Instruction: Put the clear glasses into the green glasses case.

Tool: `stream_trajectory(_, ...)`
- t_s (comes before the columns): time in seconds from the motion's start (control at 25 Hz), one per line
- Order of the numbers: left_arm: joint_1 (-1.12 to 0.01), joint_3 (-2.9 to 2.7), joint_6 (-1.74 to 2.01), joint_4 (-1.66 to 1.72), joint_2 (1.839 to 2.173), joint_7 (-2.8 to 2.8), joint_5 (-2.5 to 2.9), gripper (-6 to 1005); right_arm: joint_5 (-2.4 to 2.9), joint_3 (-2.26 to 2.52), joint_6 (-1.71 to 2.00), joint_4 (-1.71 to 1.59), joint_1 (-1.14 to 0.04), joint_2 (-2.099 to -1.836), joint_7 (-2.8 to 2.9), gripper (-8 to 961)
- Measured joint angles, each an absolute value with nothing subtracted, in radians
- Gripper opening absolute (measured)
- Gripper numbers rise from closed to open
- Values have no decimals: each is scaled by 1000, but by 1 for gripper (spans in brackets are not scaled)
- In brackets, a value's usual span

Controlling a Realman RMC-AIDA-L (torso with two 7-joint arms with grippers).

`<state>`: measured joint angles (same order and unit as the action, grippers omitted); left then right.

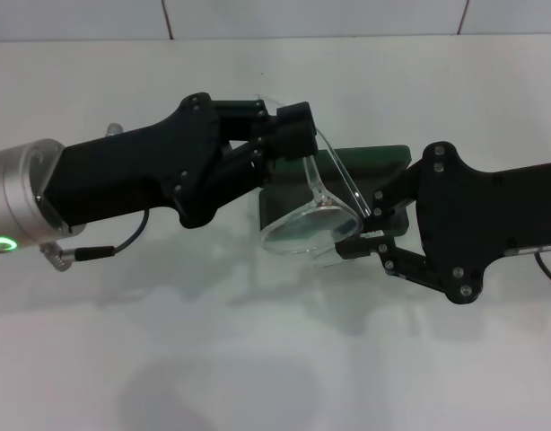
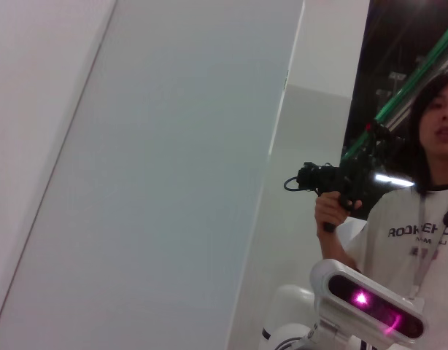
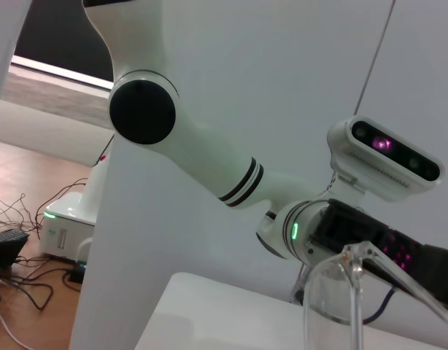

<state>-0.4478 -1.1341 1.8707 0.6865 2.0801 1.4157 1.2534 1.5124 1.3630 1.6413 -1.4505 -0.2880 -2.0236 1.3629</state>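
both arms meet over the middle of the white table (image 1: pixel 258 359), with the clear glasses (image 1: pixel 316 220) held up in the air between them, above and partly in front of the green glasses case (image 1: pixel 374 160). the left gripper (image 1: pixel 289 130) comes in from the left and looks pinched onto one of the temple arms, which would explain why the glasses hang tilted with the lens facing down and toward the camera. the right gripper (image 1: pixel 365 235) reaches in from the right and touches the lower side near the lens edge; i cannot tell whether its fingers are pressed on the plastic or only steadying it. held from two sides like this, the glasses seem to be getting turned or lined up so they can go down into the case, which lies on the table just behind and is mostly hidden by the arms, so whether its lid is up is unclear. the glasses are almost colourless, a wraparound lens with a thin clear temple arm rising from it; in the right wrist view only a curved clear piece (image 3: pixel 341 292) shows.
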Motion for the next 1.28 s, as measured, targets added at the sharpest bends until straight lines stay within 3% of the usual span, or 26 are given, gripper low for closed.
stream_trajectory(1.28, -474, -1159, 1875, 655, 2086, 1414, 1295, 136, 1486, 1364, 1635, -1417, -277, -2025, 1316, 71)
